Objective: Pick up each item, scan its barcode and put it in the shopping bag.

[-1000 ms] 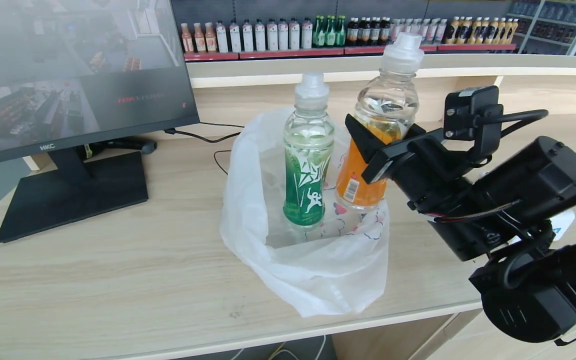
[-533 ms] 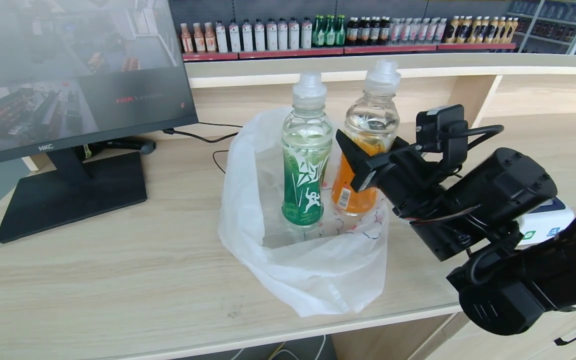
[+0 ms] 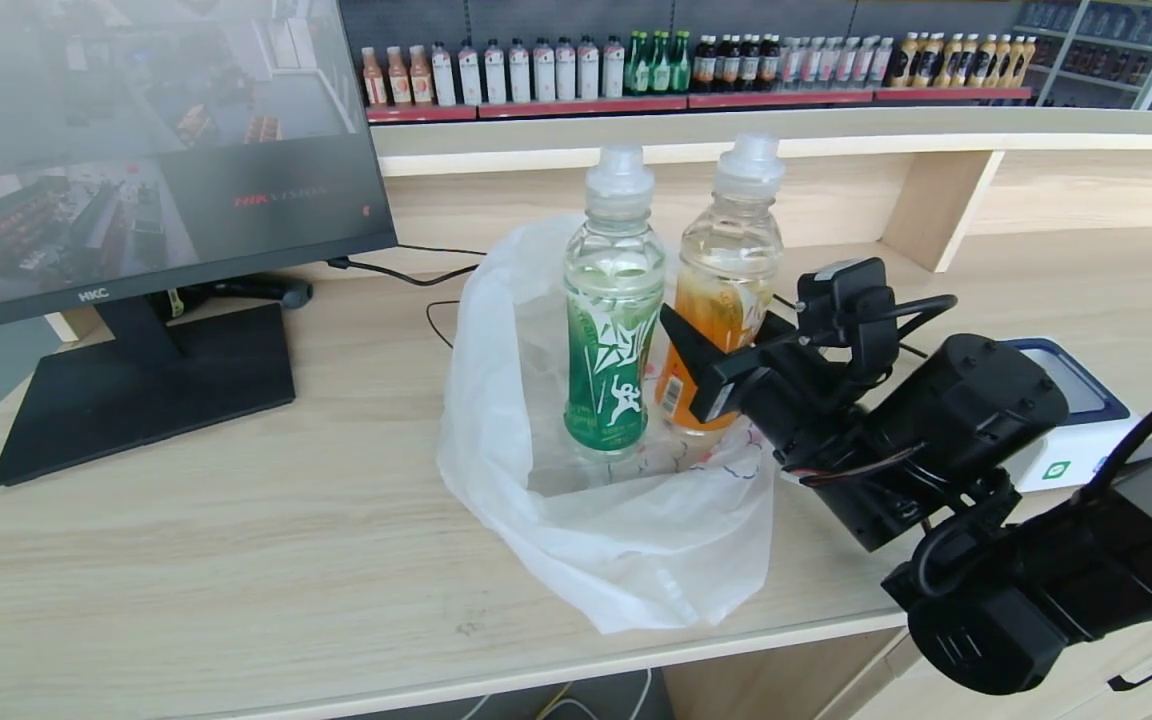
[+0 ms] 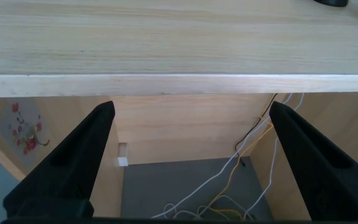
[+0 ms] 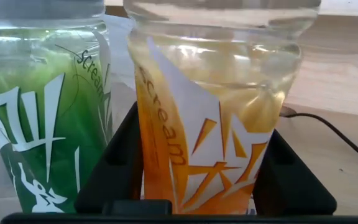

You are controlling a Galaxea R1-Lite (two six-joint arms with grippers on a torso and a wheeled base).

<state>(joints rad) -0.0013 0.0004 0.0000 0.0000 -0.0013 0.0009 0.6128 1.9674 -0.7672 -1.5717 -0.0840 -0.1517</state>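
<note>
Orange bottle (image 3: 721,290): clear ribbed plastic, rounded shoulder, white sports cap. Glossy orange sleeve label w/ white angular graphics; contents look pale above the label. It stands upright, long axis vert., cap up. Barcode patch (image 3: 671,395) is low on the label, facing the robot's front-left.

The bottle is inside the mouth of the shopping bag (image 3: 626,540), on the bag's right side, just beside the green bottle (image 3: 614,320). Its base shows above the bag's front rim, but can't tell if it rests on the bag floor.

Right gripper (image 3: 708,352) has it at label height. Its flat black fingers (image 5: 120,162) sit one each side of the body, closed against the sleeve.

Green bottle: same shape & cap, green sleeve w/ white figure, upright, mid-bag.

Shopping bag: thin white translucent film, crumpled, rim slumped open, small floral print at its right edge. It sits on the pale wood-grain counter (image 3: 236,560), near the front edge. The right arm covers the bag's right rim.

Around it:
- Black monitor (image 3: 136,150) on a flat square base, to the robot's left.
- Thin black cable (image 3: 441,320) behind the bag.
- White box scanner (image 3: 1076,420) w/ blue-rimmed top on the right, partly blocked by the arm.
- Shelf of drink bottles (image 3: 696,62) far back.

Left gripper (image 4: 191,168): below the counter's front edge, black fingers spread wide, nothing btwn them. Loose wires (image 4: 241,180) hang under the counter beyond it.
</note>
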